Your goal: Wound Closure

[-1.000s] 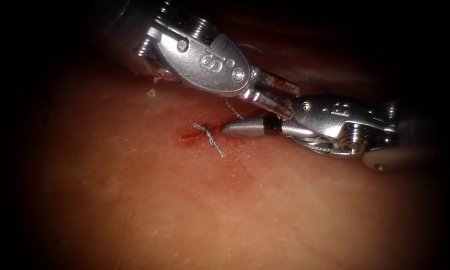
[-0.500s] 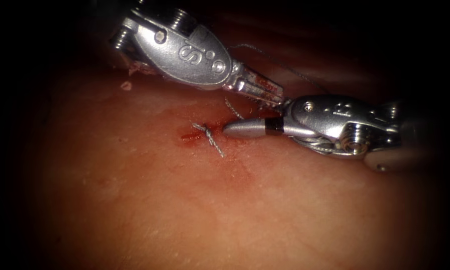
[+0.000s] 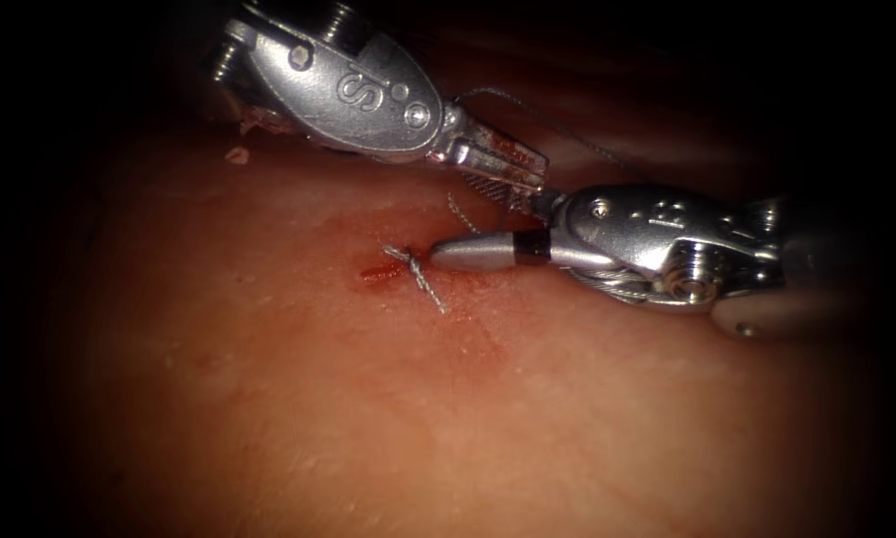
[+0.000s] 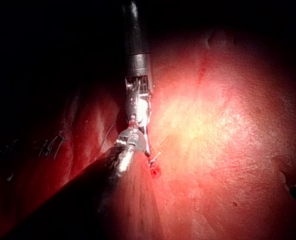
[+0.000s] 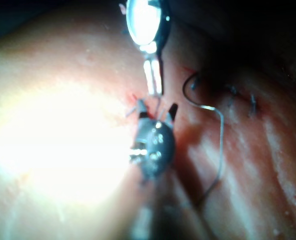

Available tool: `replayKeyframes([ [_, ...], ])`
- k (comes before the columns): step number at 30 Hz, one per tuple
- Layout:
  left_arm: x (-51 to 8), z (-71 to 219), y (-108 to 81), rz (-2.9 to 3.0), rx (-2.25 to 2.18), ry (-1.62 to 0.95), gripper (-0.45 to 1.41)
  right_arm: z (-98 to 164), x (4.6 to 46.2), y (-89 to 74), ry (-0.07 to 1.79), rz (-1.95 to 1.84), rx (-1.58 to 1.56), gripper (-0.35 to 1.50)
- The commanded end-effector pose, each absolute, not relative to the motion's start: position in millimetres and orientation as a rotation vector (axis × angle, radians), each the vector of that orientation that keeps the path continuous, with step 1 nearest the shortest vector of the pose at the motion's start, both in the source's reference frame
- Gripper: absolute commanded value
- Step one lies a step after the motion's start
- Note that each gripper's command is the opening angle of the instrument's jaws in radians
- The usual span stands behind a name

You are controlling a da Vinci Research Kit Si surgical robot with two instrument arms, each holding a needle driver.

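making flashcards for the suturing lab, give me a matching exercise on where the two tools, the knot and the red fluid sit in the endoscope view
1 left arm's tool
2 right arm's tool
3 knot
4 red fluid

a on the tissue, just left of the knot
b tip just right of the knot
c thread tails sticking out
d above the other tool, red-smeared

Pairs: 1-d, 2-b, 3-c, 4-a

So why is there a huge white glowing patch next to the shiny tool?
Right wrist view: strong light glares off the tissue beside the right tool. Endoscope view: light pools around the stitch; the left tool gleams, the edges are dark. Left wrist view: one lit patch, deep shadow around. What either tool holds is unclear.
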State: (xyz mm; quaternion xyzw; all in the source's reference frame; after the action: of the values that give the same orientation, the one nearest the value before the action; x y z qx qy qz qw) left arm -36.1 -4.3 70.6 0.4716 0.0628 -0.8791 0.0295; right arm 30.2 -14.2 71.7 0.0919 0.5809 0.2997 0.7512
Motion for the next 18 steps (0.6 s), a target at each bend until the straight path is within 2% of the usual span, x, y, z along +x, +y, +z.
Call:
replayKeyframes([
  [1,-36.7,71.1,-4.5,-2.708,1.456,0.194,-0.45,72.3,31.5,-14.2,1.274,0.656,0.199,1.38],
  [15,-36.5,71.0,-4.5,-2.708,1.457,0.195,-0.45,72.6,33.4,-14.1,1.281,0.653,0.203,1.40],
  [18,-36.5,71.0,-4.4,-2.708,1.457,0.196,-0.45,72.6,33.4,-14.1,1.283,0.649,0.207,1.33],
])
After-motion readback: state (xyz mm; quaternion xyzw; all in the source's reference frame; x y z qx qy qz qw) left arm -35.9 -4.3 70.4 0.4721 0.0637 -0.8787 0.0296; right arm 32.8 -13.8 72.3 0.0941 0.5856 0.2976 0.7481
